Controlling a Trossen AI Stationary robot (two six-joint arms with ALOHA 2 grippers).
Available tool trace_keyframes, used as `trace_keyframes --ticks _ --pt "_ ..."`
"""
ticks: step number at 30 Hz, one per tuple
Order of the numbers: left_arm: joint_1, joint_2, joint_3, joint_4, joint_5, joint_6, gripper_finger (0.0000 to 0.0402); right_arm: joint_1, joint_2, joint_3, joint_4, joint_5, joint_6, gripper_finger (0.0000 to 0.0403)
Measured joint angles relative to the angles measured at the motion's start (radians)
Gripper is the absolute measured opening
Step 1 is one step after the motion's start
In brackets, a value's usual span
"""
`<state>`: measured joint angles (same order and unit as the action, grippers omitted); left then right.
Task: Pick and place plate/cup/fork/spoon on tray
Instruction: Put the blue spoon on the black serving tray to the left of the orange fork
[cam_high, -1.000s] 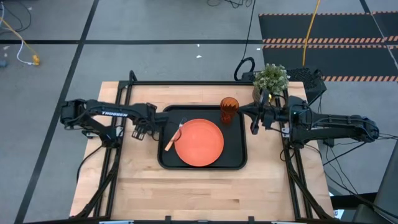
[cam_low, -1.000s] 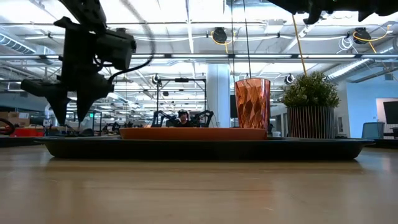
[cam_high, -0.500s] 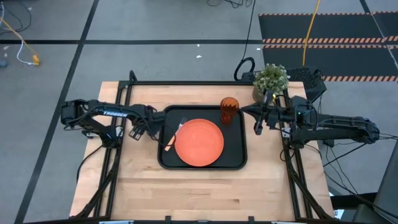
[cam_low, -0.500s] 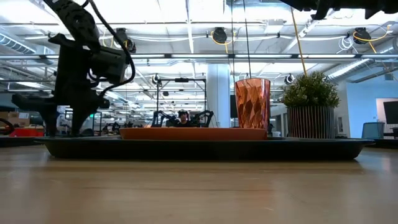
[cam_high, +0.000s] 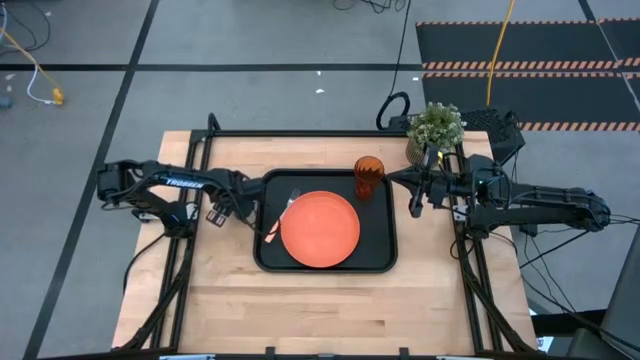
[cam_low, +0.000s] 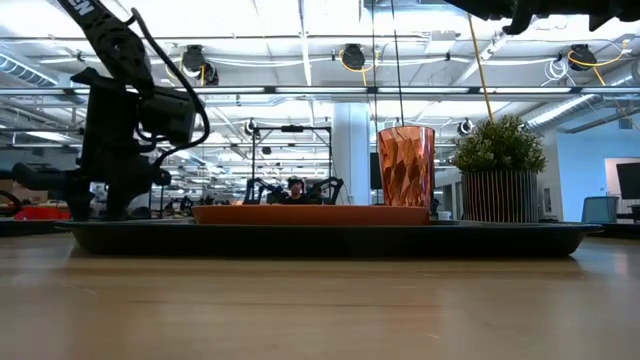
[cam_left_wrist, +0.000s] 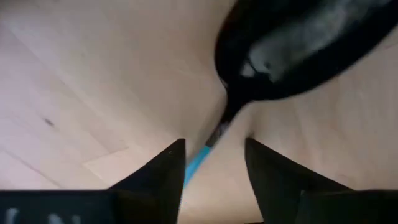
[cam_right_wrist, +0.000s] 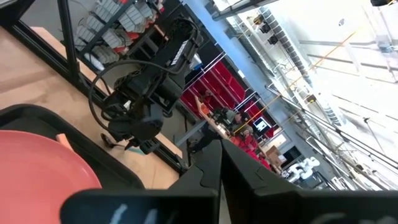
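Observation:
The black tray (cam_high: 382, 256) lies mid-table with the orange plate (cam_high: 320, 228) on it. The amber cup (cam_high: 368, 176) stands at the tray's far right corner, and the tan-handled fork (cam_high: 276, 222) lies on the tray left of the plate. My left gripper (cam_high: 228, 213) is open and points down at the table just left of the tray. In the left wrist view its fingers (cam_left_wrist: 214, 169) stand on either side of the spoon's blue handle (cam_left_wrist: 198, 161). The gripper hides the spoon in the high view. My right gripper (cam_high: 413, 200) is shut, right of the tray, holding nothing.
A potted green plant (cam_high: 435, 125) stands at the table's far right, just behind my right arm. The tray's rounded far-left corner (cam_left_wrist: 298, 43) lies close beside the spoon. Bare wood stretches along the table's near side (cam_high: 320, 310).
My left gripper has come down toward the table beside the tray's left edge, staying open, and now stands low over the spoon. The plate, cup and fork have stayed where they were.

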<state>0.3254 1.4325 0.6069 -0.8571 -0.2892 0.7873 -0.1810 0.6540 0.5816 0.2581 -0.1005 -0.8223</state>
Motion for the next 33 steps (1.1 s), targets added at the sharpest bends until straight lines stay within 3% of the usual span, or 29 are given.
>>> trace_keyframes --ticks 11,22,27,33 --pt "0.001 0.002 0.008 0.014 0.000 -0.183 0.0015 0.000 0.000 0.000 0.006 0.000 0.000 0.0000" --pt "-0.079 0.002 0.035 -0.096 0.004 -0.243 0.0008 0.000 0.000 0.000 0.006 0.000 -0.002 0.0000" --pt "-0.135 0.003 0.122 -0.162 0.008 -0.276 0.0020 0.000 0.000 0.000 0.006 0.000 -0.002 0.0000" --pt "-0.198 0.003 0.273 -0.170 0.024 -0.346 0.0007 0.000 0.000 0.000 0.006 0.000 -0.002 0.0000"
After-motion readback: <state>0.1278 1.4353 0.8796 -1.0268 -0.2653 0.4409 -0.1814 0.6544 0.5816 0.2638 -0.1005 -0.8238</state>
